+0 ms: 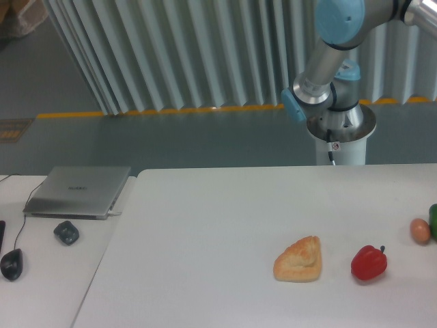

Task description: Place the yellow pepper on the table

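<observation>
The yellow pepper is out of view in this frame. The large white table [205,225] fills the lower part of the picture. Only the arm's base and lower links [328,75] show, behind the table's far edge at the upper right, and the arm runs out of the frame at the top right. The gripper itself is outside the picture.
On the table lie a golden-brown pastry [298,260], a red pepper [369,263], a small brownish egg-like thing [420,231] and a green thing [433,220] cut by the right edge. A smaller desk at left holds a laptop [77,191] and two mice [66,232].
</observation>
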